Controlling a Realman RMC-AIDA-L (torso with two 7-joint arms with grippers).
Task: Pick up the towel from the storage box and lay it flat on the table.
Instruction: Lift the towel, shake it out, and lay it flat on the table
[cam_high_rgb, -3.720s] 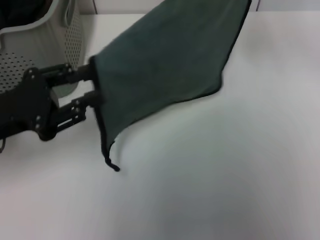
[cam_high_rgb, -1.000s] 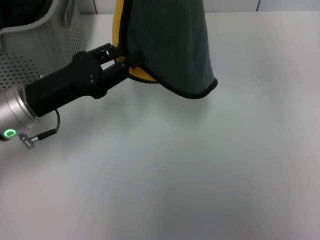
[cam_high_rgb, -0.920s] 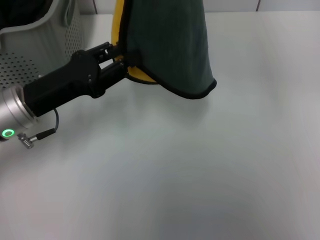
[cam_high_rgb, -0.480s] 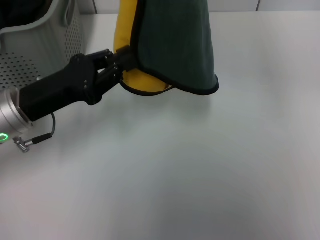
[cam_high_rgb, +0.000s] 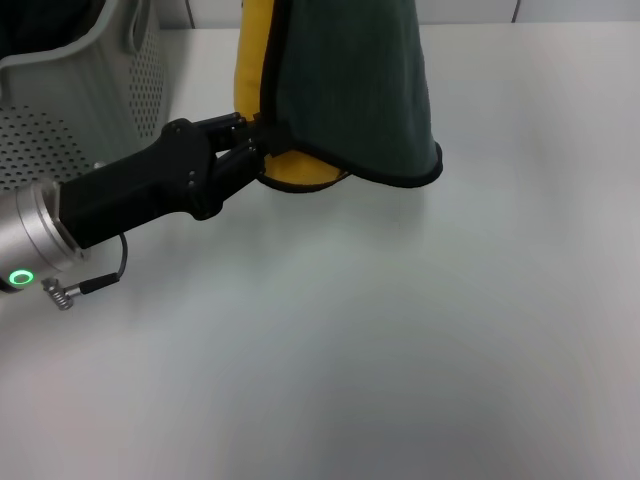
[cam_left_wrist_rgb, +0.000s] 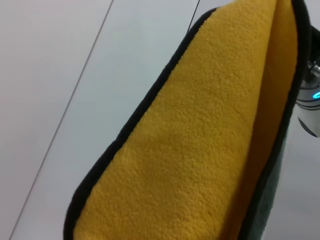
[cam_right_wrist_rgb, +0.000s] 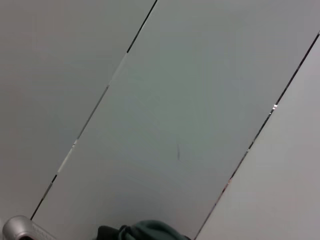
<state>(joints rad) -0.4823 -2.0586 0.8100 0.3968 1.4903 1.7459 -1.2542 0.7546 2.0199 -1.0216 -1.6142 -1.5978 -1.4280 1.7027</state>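
The towel (cam_high_rgb: 350, 90) hangs from above, out of the head view at 12 o'clock, already outside the storage box (cam_high_rgb: 70, 90), which stands at 10 o'clock. Green side faces the camera, yellow reverse shows at the towel's 9 o'clock edge. The left gripper (cam_high_rgb: 262, 145) comes in from 8 o'clock, and its fingers are still part open around the towel's black-edged lower corner, w/ the hem just above the counter (cam_high_rgb: 400, 350). The right gripper is not visible; probably it holds the top edge, but I cannot tell.

Step in hand, I think: the unfolding in the air, before the laying. Next move needs the left gripper to close and pull its corner away toward 9 o'clock so the cloth opens, then both go down together.

No brand, label or writing can be read.
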